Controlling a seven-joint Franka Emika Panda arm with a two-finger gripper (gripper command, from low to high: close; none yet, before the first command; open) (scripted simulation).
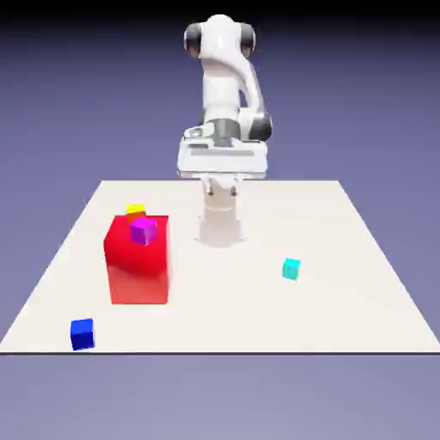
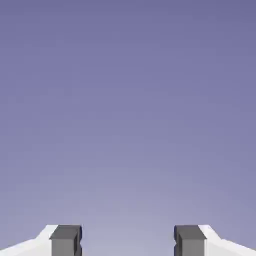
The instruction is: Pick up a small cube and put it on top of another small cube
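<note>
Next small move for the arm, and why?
Probably tilt the hand down and ease toward the cyan cube: the fingers are apart with nothing between them, the hand view shows only backdrop beyond them, and the cube sits on the table away from the red block, so its sides look free to grip.
</note>
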